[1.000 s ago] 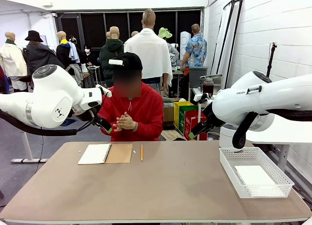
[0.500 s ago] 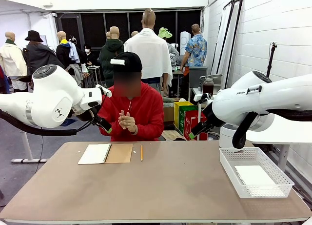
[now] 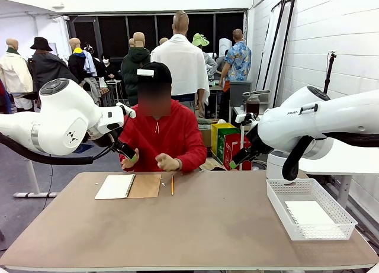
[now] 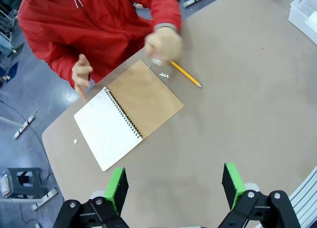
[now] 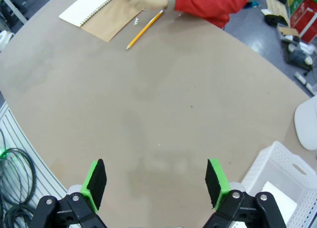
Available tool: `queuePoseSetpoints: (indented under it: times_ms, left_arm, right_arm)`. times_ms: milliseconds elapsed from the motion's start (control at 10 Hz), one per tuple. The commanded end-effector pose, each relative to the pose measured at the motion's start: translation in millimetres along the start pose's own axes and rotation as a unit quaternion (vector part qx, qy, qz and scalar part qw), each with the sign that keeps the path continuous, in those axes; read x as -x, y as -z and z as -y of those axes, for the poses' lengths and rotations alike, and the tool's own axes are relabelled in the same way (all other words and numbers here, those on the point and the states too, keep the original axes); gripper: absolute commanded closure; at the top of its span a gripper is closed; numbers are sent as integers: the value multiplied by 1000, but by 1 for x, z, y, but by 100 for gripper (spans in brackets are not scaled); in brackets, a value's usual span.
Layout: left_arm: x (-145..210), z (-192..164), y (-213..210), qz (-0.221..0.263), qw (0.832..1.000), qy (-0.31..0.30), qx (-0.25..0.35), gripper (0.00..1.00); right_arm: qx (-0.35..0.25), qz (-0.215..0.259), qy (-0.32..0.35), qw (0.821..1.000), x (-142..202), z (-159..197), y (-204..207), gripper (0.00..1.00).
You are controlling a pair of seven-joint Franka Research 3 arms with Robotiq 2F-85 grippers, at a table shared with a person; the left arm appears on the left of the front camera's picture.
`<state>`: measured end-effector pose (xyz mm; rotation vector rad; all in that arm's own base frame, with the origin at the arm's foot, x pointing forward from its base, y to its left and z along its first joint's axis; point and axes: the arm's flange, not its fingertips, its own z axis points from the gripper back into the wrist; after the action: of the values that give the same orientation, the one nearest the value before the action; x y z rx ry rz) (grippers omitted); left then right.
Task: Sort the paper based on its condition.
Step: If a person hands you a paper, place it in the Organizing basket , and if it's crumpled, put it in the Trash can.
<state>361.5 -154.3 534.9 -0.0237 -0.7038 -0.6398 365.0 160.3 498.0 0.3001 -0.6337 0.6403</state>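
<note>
fyi your left gripper (image 4: 174,182) and right gripper (image 5: 155,181) both hung spread wide and empty over the table (image 3: 207,225), the paper (image 3: 308,212) lay in the white basket (image 3: 277,206) near right, notebook (image 3: 127,186) far left.

Spiral notebook (image 3: 127,186) is lying open near the far-left corner of the table (image 3: 207,225), white page to the left and brown kraft cover to the right. Yellow pencil (image 3: 172,185) is lying just right of the cover, square to the far edge, with small white scraps (image 4: 164,75) sitting between them. White mesh basket (image 3: 323,231) is sitting at the right edge, and a person in a red hoodie (image 3: 163,137) is sitting behind the far edge.
</note>
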Motion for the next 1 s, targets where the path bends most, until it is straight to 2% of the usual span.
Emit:
queuePoseSetpoints:
  times_ms: [0, 900]
  left_arm:
    - [1, -1, 0, -1, 1000, -1, 0, 0]
    - [1, -1, 0, -1, 1000, -1, 0, 0]
  right_arm:
    - [1, -2, -2, 1000, 0, -1, 0, 0]
    - [1, -2, -2, 1000, 0, -1, 0, 0]
